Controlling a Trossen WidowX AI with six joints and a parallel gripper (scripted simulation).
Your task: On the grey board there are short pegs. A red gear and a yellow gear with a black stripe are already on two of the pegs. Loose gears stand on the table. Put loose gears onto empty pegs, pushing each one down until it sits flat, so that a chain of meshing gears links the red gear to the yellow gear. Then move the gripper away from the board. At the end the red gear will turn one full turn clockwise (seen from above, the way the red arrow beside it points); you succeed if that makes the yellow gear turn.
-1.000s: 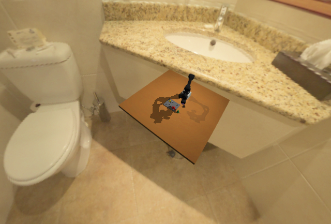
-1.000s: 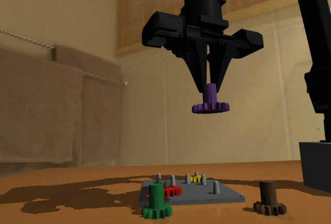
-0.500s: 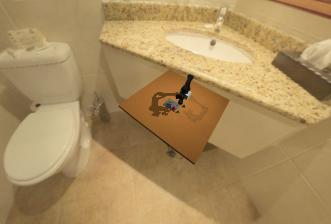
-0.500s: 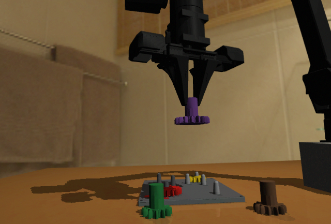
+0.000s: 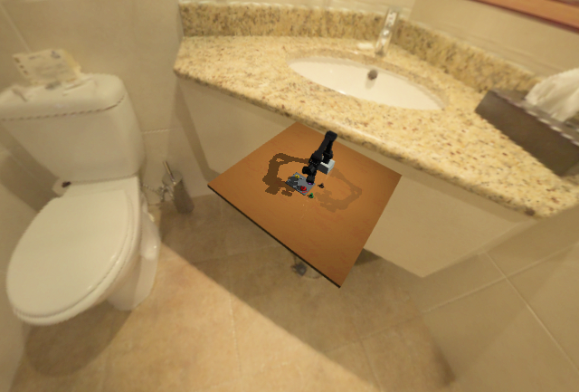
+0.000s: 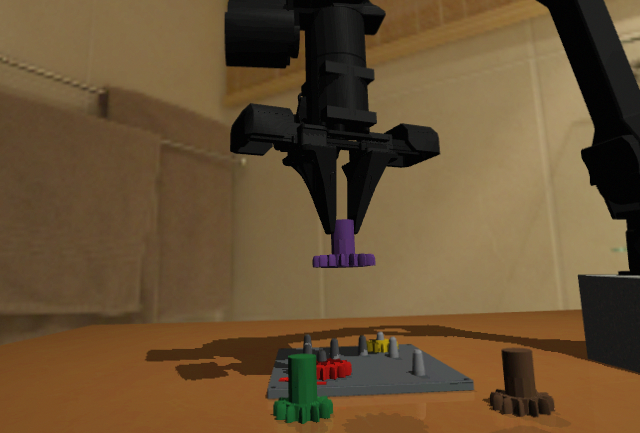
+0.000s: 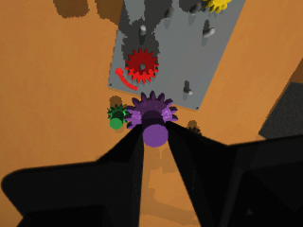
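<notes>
My gripper is shut on the handle of the purple gear, which hangs upright, high above the table. The grey board lies beyond it in the wrist view. The red gear is on a peg near the board's left edge, with the red arrow beside it. The yellow gear is on a far peg; its stripe is unclear. Several bare pegs show. The green gear and the brown gear stand on the table.
The arm's light base block stands to the right of the board in the exterior view. The brown gear is mostly hidden behind the right finger in the wrist view. The arm's shadow falls across part of the board.
</notes>
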